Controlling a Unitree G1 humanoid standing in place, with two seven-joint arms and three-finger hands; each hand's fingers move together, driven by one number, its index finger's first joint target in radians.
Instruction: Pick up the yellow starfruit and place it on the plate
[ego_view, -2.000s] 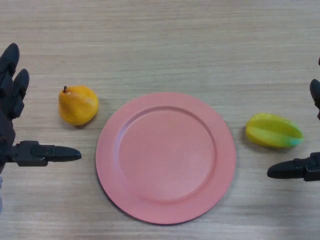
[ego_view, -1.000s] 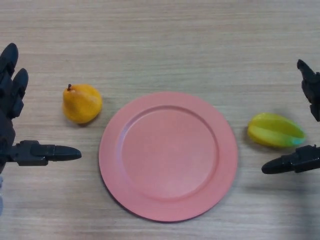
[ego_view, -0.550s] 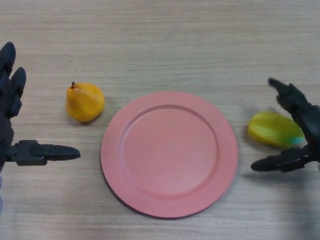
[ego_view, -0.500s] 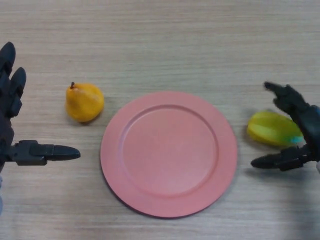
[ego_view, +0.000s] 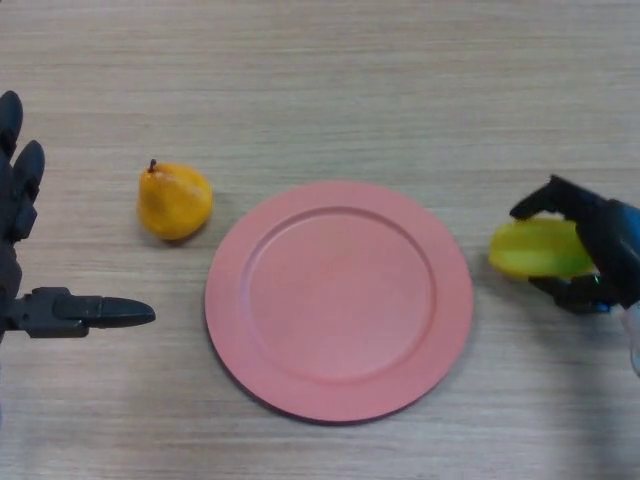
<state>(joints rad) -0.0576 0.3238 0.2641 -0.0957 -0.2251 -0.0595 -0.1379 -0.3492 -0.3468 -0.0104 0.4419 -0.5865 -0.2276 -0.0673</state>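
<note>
Since the earlier frames the right hand (ego_view: 605, 250) has moved in from the right edge and now wraps the starfruit (ego_view: 535, 249), which has shifted slightly toward the plate (ego_view: 339, 299). The wooden counter (ego_view: 330, 90) carries three things: one plate, one starfruit and one pear (ego_view: 174, 200). The single pink plate is the largest, round, lying flat at the centre with nothing on it. The one yellow starfruit lies on the counter just right of the plate's rim, apart from it, its right end covered by the right hand, whose fingers (ego_view: 545, 197) curl over the fruit's far side while the thumb sits against its near side, so the hand is closed round it. The one orange-yellow pear stands left of the plate, near its rim but not touching, its short dark stem pointing up. The left hand (ego_view: 20, 240) shows at the left edge, spread wide and holding nothing, thumb pointing toward the plate. No labels or writing show on anything.
</note>
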